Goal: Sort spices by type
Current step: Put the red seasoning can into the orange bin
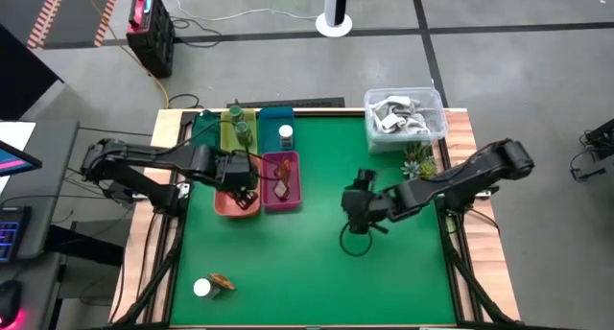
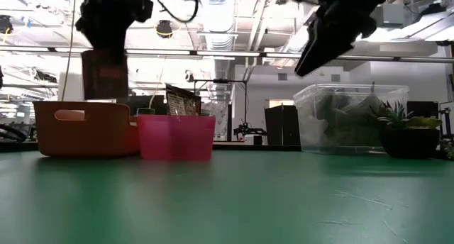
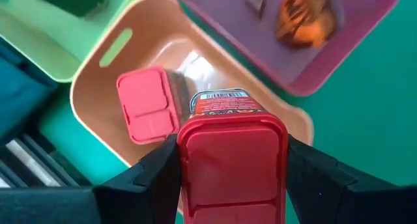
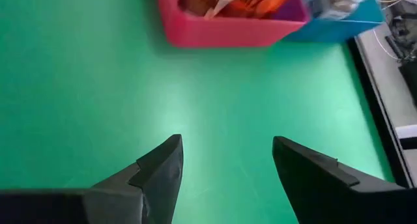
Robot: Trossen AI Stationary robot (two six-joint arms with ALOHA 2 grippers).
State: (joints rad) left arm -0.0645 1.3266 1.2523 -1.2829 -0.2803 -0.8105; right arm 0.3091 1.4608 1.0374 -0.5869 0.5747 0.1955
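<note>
Left hand (image 3: 231,178), closed on a pink-red block (image 3: 231,162) held long axis upright directly above the orange tray (image 1: 223,204) left of frame centre, its twin (image 3: 147,105) lying inside; right hand (image 1: 359,217) open, empty, mid-bench (image 1: 307,272).

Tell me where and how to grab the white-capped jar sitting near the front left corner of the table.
Take the white-capped jar by its round body just below the cap, coming straight down from above. It appears to stand upright, and a reddish-brown leaf-like piece sits against its right side, so a top-down approach with the fingers closing front to back should avoid it. The open right end effector is free.
</note>
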